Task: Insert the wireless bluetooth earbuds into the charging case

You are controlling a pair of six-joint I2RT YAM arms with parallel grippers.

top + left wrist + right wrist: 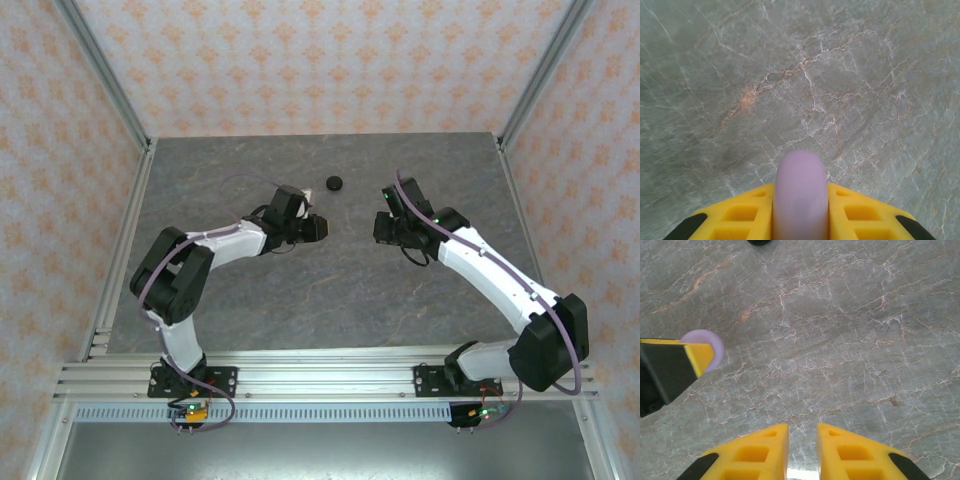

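My left gripper (pixel 801 200) is shut on a pale lilac round charging case (pixel 801 192), which stands edge-on between the yellow fingers above the table. The right wrist view shows the same case (pixel 710 342) at its left edge, beside the left gripper's yellow finger (pixel 697 356). My right gripper (pixel 802 440) hovers over bare table with its fingers a narrow gap apart. Something small and pale (pixel 802 475) glints between them at the frame's bottom edge, too little of it showing to name. From above, the two grippers face each other mid-table, left (pixel 318 226) and right (pixel 385 215).
A round black case (pixel 335 182) lies on the grey marbled table (pixel 330 290) behind the two grippers; its edge (pixel 760 242) shows at the top of the right wrist view. Patterned walls and metal posts ring the table.
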